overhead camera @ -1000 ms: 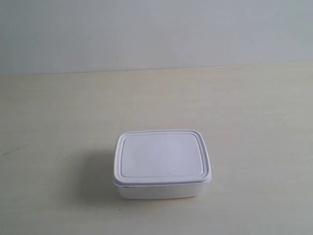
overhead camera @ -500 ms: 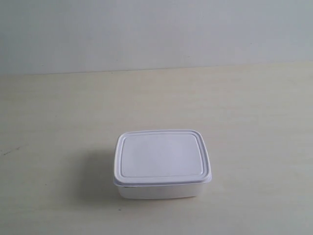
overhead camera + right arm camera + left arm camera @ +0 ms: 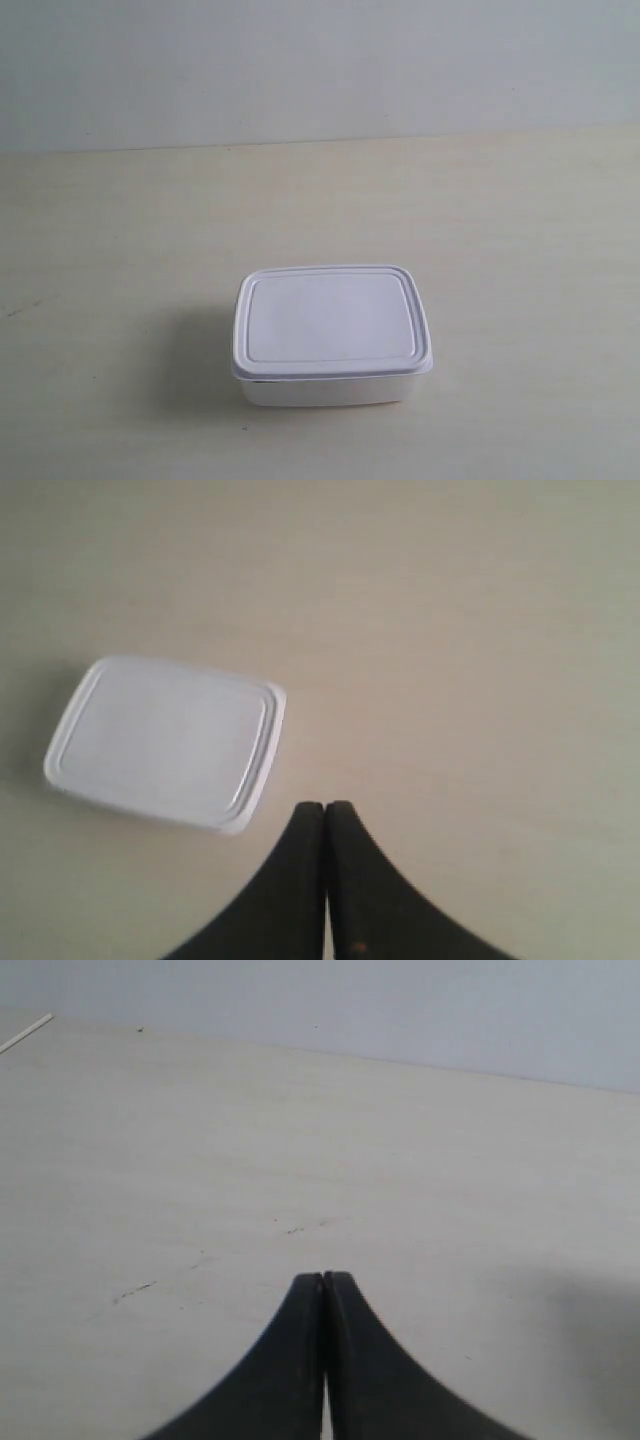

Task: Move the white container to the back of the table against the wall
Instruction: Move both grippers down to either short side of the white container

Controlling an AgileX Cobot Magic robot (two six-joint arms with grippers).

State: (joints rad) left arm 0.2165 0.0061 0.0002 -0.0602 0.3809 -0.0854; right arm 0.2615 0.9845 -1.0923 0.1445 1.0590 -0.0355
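The white container point(image 3: 332, 333), lid snapped on, sits on the beige table point(image 3: 520, 230) towards its front, well short of the pale wall point(image 3: 320, 60). No arm shows in the exterior view. In the right wrist view the same container point(image 3: 168, 742) lies below and beside my right gripper point(image 3: 326, 806), whose black fingers are pressed together and hold nothing. My left gripper point(image 3: 324, 1277) is shut too, over bare tabletop, with the wall point(image 3: 400, 1000) ahead; the container is out of that view.
A few dark specks and scuffs point(image 3: 135, 1290) mark the tabletop in the left wrist view. A thin pale strip point(image 3: 25, 1033) lies at the table's far corner there. Bare table stretches between the container and the wall.
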